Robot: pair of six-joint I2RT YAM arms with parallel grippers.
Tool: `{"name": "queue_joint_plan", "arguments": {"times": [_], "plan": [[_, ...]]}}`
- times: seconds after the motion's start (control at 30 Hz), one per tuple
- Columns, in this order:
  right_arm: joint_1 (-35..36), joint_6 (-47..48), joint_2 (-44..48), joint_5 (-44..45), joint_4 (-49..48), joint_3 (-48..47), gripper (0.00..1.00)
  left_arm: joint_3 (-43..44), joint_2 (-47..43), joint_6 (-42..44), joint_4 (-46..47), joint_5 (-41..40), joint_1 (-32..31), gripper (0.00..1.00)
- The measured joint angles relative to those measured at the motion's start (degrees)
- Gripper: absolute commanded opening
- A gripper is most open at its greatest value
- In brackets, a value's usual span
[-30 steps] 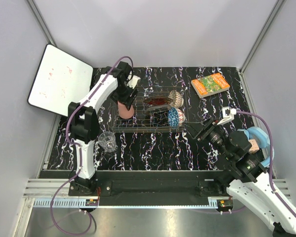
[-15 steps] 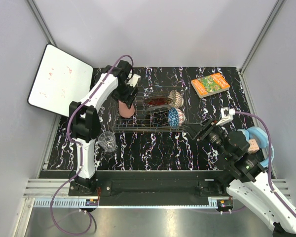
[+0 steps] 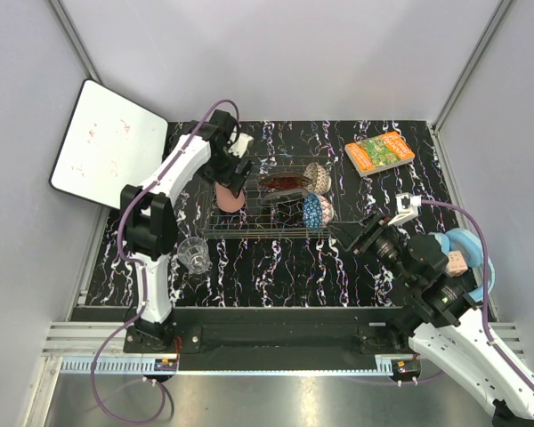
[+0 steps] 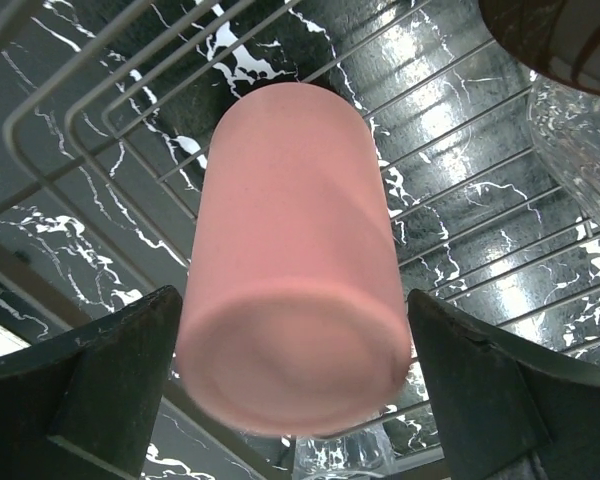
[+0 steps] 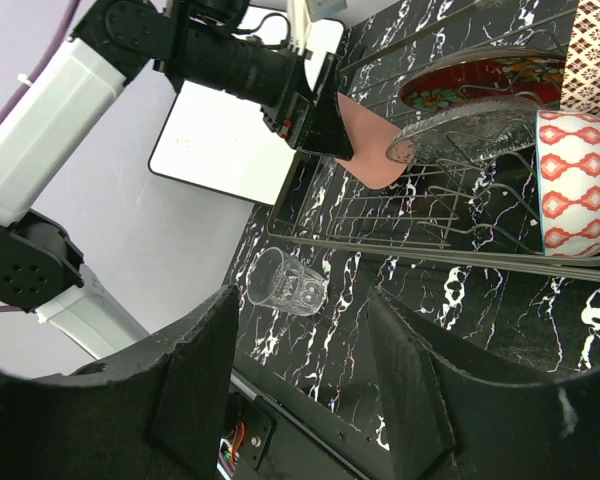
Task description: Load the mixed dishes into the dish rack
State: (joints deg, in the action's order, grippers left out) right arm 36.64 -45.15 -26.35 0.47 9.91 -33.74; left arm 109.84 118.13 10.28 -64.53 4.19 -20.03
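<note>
The step in hand is placing the cup (image 4: 290, 250). It lies tilted in the left end of the rack (image 3: 285, 229), left of centre in the top view. The left gripper (image 3: 232, 174) is over it, with its fingers (image 4: 90, 390) spread on both sides and, as it seems, just off the cup, so it is let go. The blue bowl (image 3: 318, 211), tan bowl (image 3: 316, 176), red dish (image 5: 480, 80) and plate (image 5: 470, 125) sit in the rack. The glass (image 3: 194, 253) is outside, on the table (image 3: 276, 267) at the rack's lower left. The right gripper (image 3: 356, 236), at the rack's lower right, is parted and empty. Next, I judge, the left arm must lift clear of the wires and then go for the glass.
</note>
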Motion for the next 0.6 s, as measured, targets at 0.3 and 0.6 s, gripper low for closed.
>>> {"name": "queue_joint_plan", "arguments": {"times": [0.3,0.6], "plan": [[0.00,0.98,-2.91,-0.22,2.10,-0.85,0.66,-0.57,-6.16,-0.31,0.00,0.07,-0.04,0.99],[13.18,6.62,-28.39,1.92,3.54,-12.50,0.64,-6.84,-31.91,2.36,-3.28,4.37,1.79,0.99]]}}
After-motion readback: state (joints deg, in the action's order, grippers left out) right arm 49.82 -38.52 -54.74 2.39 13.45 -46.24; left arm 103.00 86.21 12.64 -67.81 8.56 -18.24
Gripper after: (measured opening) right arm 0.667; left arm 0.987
